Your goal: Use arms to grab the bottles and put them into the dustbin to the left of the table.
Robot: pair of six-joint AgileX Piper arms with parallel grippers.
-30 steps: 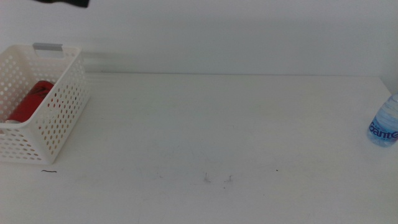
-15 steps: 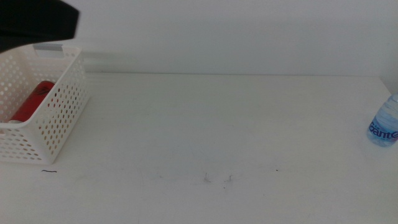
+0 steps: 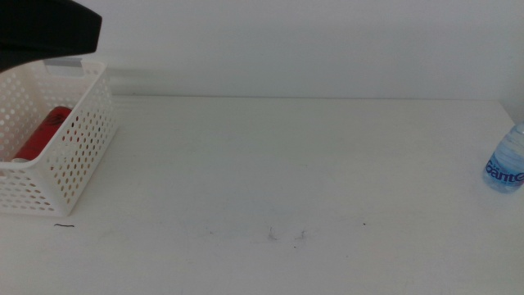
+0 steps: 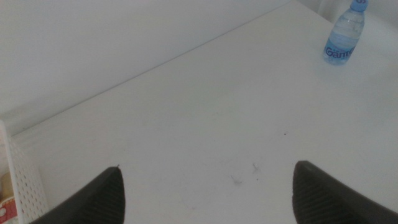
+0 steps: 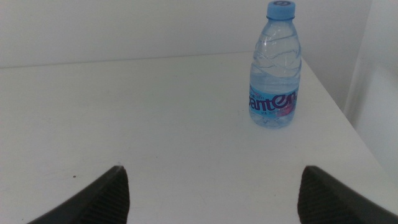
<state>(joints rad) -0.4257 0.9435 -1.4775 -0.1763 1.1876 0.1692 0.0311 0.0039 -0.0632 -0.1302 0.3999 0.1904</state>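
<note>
The white perforated dustbin (image 3: 82, 156) stands at the table's left end with the red can (image 3: 42, 131) lying inside. The clear water bottle (image 3: 506, 166) with a blue label stands upright at the far right edge. The black left arm (image 3: 45, 29) hangs above the dustbin at the top left. In the left wrist view my left gripper (image 4: 208, 167) is open and empty, with the water bottle (image 4: 344, 38) far off and the dustbin's wall (image 4: 25, 186) at the side. My right gripper (image 5: 212, 168) is open and empty, short of the water bottle (image 5: 275, 74). The yellow tea bottle is not clearly in view.
The white table (image 3: 278, 164) has a few tiny dark marks (image 3: 286, 236) near its front. A white wall runs behind it. The table's right edge lies just beyond the water bottle.
The left arm has come further into the middle view above the dustbin over the last second, then held still. The bottle and can have not moved.
</note>
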